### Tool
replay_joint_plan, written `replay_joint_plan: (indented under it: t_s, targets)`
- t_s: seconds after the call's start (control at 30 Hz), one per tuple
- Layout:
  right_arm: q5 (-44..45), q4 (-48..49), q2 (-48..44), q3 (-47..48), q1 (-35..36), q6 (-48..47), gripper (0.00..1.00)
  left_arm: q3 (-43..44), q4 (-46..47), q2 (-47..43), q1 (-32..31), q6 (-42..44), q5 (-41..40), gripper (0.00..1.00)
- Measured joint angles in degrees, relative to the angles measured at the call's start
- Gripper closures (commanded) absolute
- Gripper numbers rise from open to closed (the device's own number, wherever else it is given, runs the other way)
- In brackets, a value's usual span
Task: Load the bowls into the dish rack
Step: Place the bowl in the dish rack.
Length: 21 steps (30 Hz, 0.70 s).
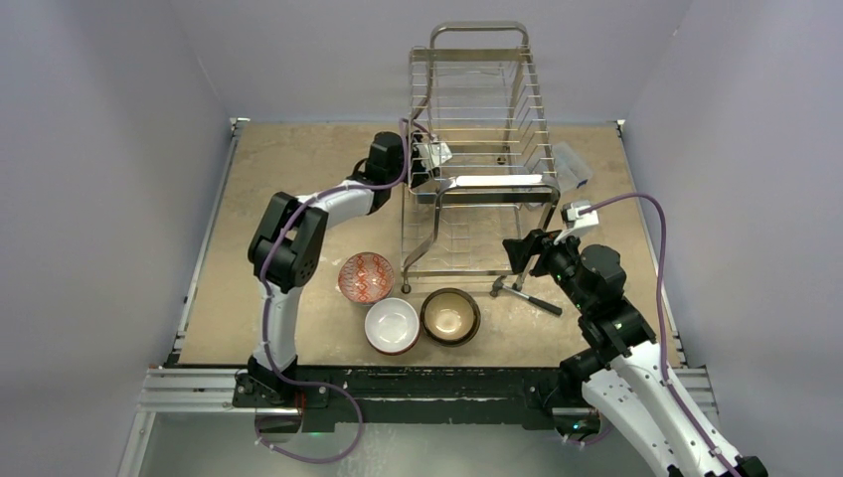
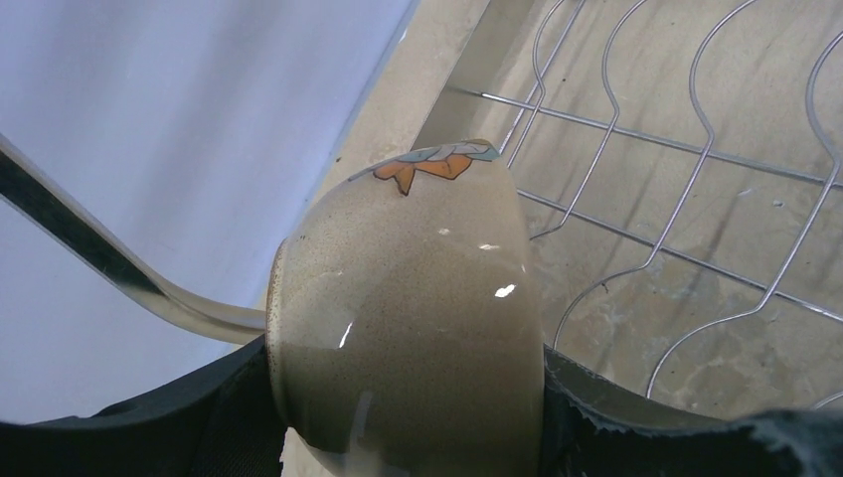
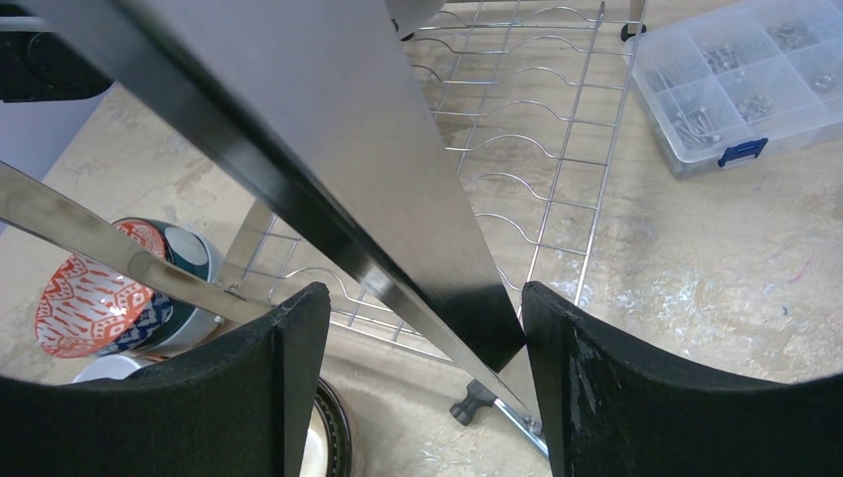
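**Top external**
- Right arm point(image 1: 636, 397), nearest the lens, is reaching in from the near edge. The right gripper point(image 1: 524, 253) is sitting at the near right corner of the dish rack point(image 1: 477, 119).
- Three bowls are resting on the table point(image 1: 298, 169) just in front of the rack: red-and-white patterned bowl point(image 1: 366, 276), white bowl point(image 1: 392, 325) and dark brown bowl point(image 1: 450, 316). The last two are touching.
- Left arm point(image 1: 288, 238) is stretching to the rack's left side, with the left gripper point(image 1: 429, 159) hanging at the lower tier.
- Clear compartment box point(image 1: 572, 164) is lying right of the rack.

**Left wrist**
- Left gripper point(image 2: 408, 397) is clamping a beige speckled bowl point(image 2: 408, 298) between its black fingers point(image 2: 636, 417). The bowl is tipping on edge with its foot facing left, and an orange-and-blue motif is showing at the rim.
- Rack wires point(image 2: 696, 199) are lying beyond it.

**Right wrist**
- Right gripper point(image 3: 422, 298) is standing wide and holding nothing. Its fingers point(image 3: 268, 397) are straddling a flat metal bar point(image 3: 328, 149) of the rack.
- The patterned bowl point(image 3: 84, 298) is showing at left and the compartment box point(image 3: 746, 89) at upper right.
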Motion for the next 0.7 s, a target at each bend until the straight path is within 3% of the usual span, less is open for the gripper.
replay_joint_plan:
  t_s: [0.4,0.7]
  targets:
    - [-0.11,0.2,0.35,0.0,0.0,-0.22,0.28,0.37,1.33,1.46,-2.32,8.52,-3.58,1.0]
    - [-0.17,0.2,0.37,0.0,0.0,-0.44,0.28,7.69,-4.68,5.29,-2.78,12.44,-0.76,1.0]
